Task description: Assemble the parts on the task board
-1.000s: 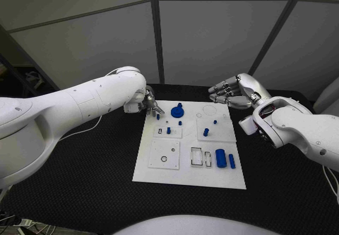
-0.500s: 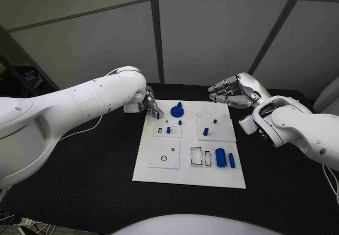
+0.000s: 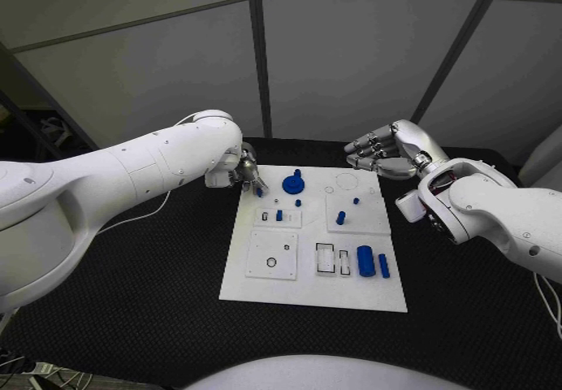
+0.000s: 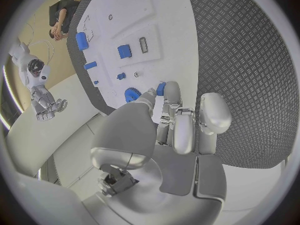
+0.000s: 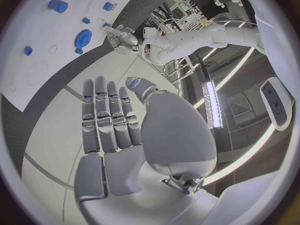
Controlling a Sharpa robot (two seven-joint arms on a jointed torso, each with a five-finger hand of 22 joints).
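The left hand [image 3: 247, 176] sits at the far left corner of the board [image 3: 316, 296], fingers pinched on a small blue peg [image 4: 160, 88] right beside the blue gear [image 3: 293, 183]; the left wrist view shows the peg between fingertips just above the white surface. So the step in hand looks like carrying that peg to its socket. The right hand [image 3: 386, 152] hovers off the board's far right corner, fingers loosely spread, holding nothing. On the board, two blue cylinders [image 3: 366, 262] lie near the right edge beside empty rectangular slots [image 3: 326, 259], and short pegs [image 3: 341, 218] stand mid-board. Next move calls for lining the peg upright over a matching hole and pressing straight down; a tilt would likely jam it.
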